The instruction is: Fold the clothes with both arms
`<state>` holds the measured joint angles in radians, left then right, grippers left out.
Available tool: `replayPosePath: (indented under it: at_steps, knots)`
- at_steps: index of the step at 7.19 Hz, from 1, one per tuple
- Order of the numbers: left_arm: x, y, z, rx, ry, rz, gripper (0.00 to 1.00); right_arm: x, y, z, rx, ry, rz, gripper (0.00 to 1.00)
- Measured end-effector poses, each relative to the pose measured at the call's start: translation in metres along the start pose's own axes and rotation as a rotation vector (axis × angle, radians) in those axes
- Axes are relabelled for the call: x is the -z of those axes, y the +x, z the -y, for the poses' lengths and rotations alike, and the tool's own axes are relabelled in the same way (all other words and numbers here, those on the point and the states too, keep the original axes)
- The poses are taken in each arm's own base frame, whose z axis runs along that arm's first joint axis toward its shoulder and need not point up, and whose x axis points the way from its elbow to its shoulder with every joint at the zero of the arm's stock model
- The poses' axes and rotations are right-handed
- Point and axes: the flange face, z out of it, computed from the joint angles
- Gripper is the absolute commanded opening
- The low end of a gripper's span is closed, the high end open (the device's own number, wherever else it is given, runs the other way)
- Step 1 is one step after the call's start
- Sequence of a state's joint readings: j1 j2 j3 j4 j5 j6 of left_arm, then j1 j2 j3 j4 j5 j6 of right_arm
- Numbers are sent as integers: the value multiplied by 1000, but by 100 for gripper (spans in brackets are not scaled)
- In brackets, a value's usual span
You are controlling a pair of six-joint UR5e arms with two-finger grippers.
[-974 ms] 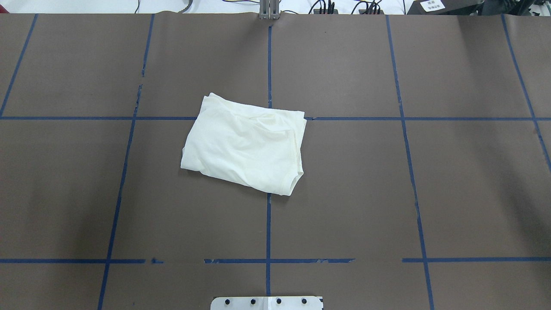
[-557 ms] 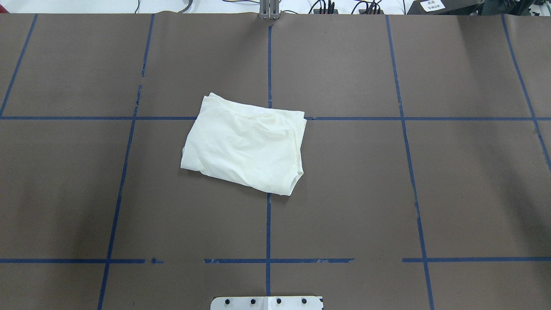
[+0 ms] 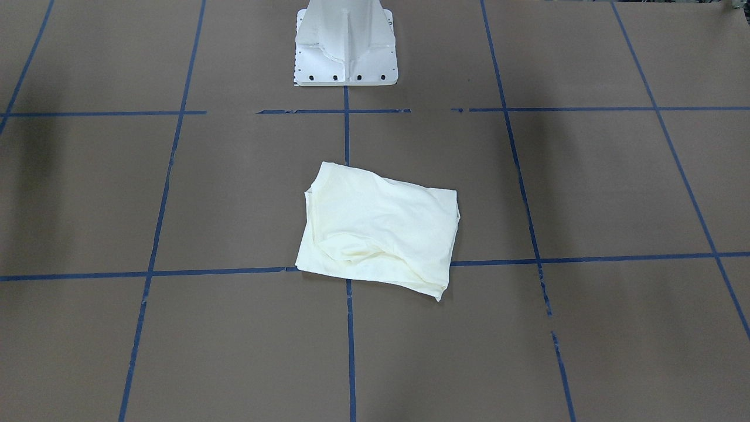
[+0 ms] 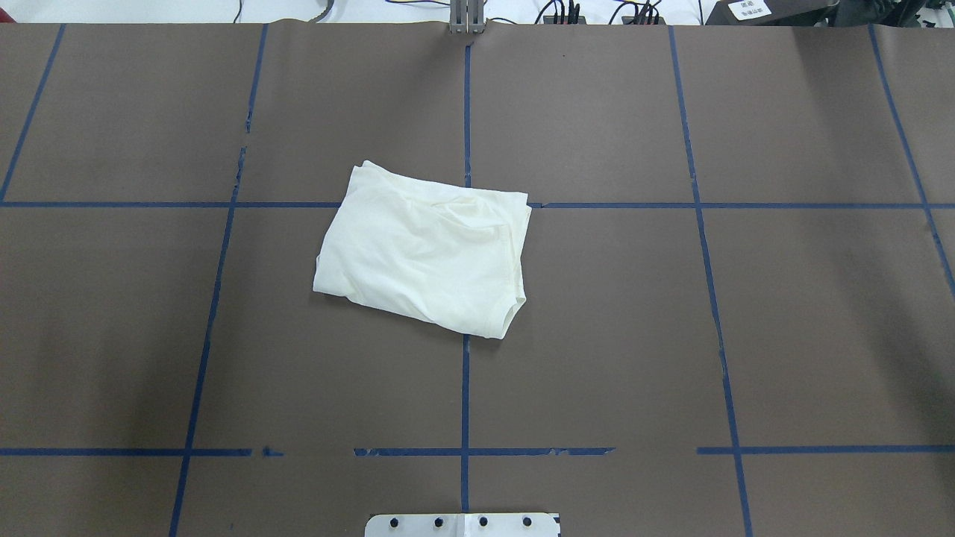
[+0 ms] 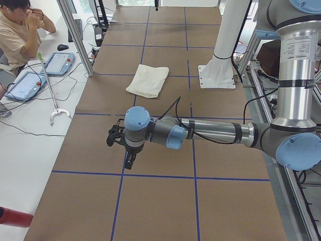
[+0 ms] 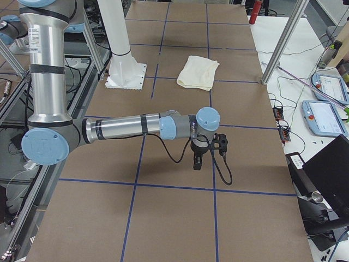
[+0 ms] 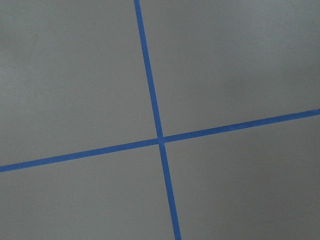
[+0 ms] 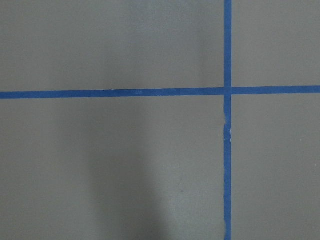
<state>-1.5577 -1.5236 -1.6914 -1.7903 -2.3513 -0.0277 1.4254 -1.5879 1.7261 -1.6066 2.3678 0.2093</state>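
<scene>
The left fingers (image 5: 129,160) show only in the side view from the robot's left, small and dark, pointing down at the bench (image 4: 597,335); whether they are open or closed cannot be told from there. The right fingers (image 6: 197,162) appear in the side view from the robot's right and, tiny, at the top edge of the one from the robot's left, also pointing down, and their state cannot be told either. Neither pair has cloth in or near it. Each wrist camera looks down on bare brown bench surface with a crossing of blue tape lines (image 7: 160,139). Behind the fingers, the left arm (image 5: 215,133) lies stretched out level and low over the bench, its forearm running back to a light blue elbow cap and an upright silver column; the right arm (image 6: 125,126) is posed the same way at the opposite end. The T-shirt (image 4: 421,250) lies well apart from both arms, near the middle of the bench, folded into a rough rectangle with the plain cream side up. It covers the crossing of the centre tape line and a cross line, most of it on the robot's left of the centre line, in front of the white pedestal (image 3: 345,44). An operator (image 5: 17,30) sits beside the bench at a side table.
</scene>
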Motion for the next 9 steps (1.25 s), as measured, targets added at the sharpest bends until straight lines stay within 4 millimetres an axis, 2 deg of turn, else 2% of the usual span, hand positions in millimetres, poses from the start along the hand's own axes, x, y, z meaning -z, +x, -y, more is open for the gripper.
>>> replayPosePath:
  at_steps: [3,5,9]
  knots:
    - [-3,-3,-3,6,-7,3,100,-6,12,-7,-22,-11,-5,100]
    - [-11,-10,-8,32,-36,4,100,-5,11,-8,-24,-7,-6,100]
    - [1,3,-12,141,-152,12,100,-3,8,-4,-26,-3,-5,100]
